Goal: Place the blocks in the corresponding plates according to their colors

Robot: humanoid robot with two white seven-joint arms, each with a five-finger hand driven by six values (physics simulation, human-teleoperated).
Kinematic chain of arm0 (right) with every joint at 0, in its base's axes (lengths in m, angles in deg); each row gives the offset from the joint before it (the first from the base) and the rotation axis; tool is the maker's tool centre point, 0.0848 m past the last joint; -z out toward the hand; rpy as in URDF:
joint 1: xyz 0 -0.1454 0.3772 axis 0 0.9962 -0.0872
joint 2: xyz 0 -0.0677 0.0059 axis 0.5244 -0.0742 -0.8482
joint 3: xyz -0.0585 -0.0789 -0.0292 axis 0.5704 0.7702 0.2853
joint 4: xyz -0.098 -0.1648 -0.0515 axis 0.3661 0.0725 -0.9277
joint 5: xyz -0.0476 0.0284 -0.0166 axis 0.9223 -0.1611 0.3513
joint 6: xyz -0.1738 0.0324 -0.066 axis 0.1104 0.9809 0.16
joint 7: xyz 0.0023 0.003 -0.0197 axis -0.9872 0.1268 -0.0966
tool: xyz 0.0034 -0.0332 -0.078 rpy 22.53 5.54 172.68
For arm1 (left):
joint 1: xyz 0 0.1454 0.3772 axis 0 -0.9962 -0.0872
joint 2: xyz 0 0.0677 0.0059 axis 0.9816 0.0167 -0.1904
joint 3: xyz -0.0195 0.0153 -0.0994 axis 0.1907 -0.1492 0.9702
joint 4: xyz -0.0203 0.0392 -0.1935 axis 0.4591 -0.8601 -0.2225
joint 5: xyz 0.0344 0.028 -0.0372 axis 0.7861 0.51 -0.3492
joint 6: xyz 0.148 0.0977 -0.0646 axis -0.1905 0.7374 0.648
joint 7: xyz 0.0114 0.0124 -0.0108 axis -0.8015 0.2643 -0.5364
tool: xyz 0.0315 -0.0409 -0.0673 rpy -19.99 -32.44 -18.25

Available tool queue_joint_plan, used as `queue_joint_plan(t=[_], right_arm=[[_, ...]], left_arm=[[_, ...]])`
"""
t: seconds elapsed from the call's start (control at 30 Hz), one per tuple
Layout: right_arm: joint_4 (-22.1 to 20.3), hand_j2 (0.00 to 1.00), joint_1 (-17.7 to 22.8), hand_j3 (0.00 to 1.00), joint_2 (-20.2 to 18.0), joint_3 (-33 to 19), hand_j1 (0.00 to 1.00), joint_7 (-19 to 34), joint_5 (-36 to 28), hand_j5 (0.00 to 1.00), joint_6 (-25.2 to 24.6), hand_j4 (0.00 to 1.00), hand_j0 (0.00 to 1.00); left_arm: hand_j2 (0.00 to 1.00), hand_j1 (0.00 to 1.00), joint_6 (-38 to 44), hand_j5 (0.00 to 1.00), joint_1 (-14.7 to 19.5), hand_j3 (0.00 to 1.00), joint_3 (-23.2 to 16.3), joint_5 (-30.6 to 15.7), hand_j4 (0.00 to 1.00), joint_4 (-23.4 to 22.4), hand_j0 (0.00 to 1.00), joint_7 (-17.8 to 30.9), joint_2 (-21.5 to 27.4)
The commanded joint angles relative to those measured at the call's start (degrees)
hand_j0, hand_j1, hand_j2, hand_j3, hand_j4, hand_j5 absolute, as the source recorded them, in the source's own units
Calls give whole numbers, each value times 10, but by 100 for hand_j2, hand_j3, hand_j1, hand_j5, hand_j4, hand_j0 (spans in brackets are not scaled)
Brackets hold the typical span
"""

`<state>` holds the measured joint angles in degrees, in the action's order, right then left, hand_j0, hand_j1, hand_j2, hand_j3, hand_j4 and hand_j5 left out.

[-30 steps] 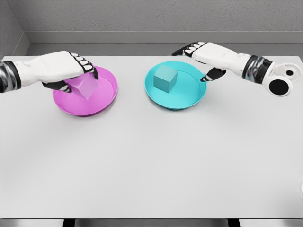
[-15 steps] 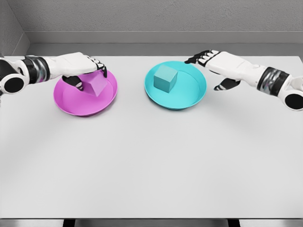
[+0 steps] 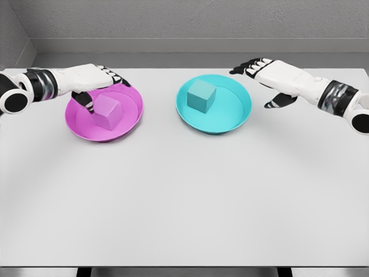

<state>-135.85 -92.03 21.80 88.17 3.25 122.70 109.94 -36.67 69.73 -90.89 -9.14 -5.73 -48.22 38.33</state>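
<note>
While the pink block (image 3: 107,112) sits inside the pink plate (image 3: 130,122) near the far left corner of the counter (image 3: 184,196), the teal block (image 3: 201,96) sits inside the teal plate (image 3: 230,118), which lies just right of the middle along the far edge. Each block rests on the floor of the plate of its own colour, and the two plates stand apart with bare counter between them.

The left hand (image 3: 86,81) reaches in from the left edge and hangs over the far left rim of the pink plate. Its fingers (image 3: 112,78) are released and spread over the plate's far rim, and its thumb points down close beside the pink block; whether it touches the block cannot be told. The hand grasps nothing.

The right hand (image 3: 274,78) comes in from the right edge and hovers beside the teal plate, just past its right rim. Its fingers (image 3: 245,67) are loosely extended toward the far edge, the thumb hanging below, and they hold nothing. It is clear of the teal block.
</note>
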Motion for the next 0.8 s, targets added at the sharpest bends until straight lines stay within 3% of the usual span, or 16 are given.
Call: queue_joint_plan(t=[0.0, 0.07, 0.13, 0.2, 0.33, 0.37, 0.43, 0.47, 0.5, 0.77], right_arm=[[0, 100, 1, 100, 0, -7, 100, 0, -4, 100, -2, 100, 100], [0, 100, 1, 100, -1, -8, 100, 0, -4, 100, -2, 100, 100], [0, 100, 1, 100, 0, -11, 100, 0, -4, 100, -2, 100, 100], [0, 100, 2, 100, -2, -13, 100, 0, -4, 100, -2, 100, 100], [0, 100, 6, 100, -16, -12, 100, 0, -4, 100, -2, 100, 100], [0, 100, 6, 100, -16, -12, 100, 0, -4, 100, -2, 100, 100], [-1, 100, 10, 100, -16, -12, 100, 0, -4, 100, -2, 100, 100], [-1, 100, 13, 100, -16, -12, 100, 0, -4, 100, -2, 100, 100], [-1, 100, 15, 100, -16, -12, 100, 0, -4, 100, -2, 100, 100], [-1, 100, 25, 100, -18, -21, 100, 0, -4, 100, -2, 100, 100]], left_arm=[[100, 100, -2, 100, 0, 100, 0, -2, 100, 0, 100, -1, 1], [100, 100, -6, 100, 1, 100, 1, -4, 100, 5, 100, -2, 6], [100, 100, -61, 100, 2, 100, 5, -29, 100, 42, 100, -5, 60], [100, 100, -163, 100, 1, 100, 5, -106, 100, 83, 100, -6, 126], [100, 100, -163, 100, -6, 100, 17, -224, 100, 96, 100, -6, 227], [100, 100, -163, 100, -30, 100, 17, -236, 100, 96, 100, -6, 246], [100, 100, -163, 100, -54, 100, 19, -237, 100, 97, 100, -6, 256], [100, 100, -163, 100, -96, 100, 24, -237, 100, 99, 100, -6, 255], [100, 100, -163, 100, -109, 100, 28, -237, 100, 103, 100, -6, 259], [100, 100, -163, 100, -117, 100, 30, -239, 100, 98, 100, -7, 272]])
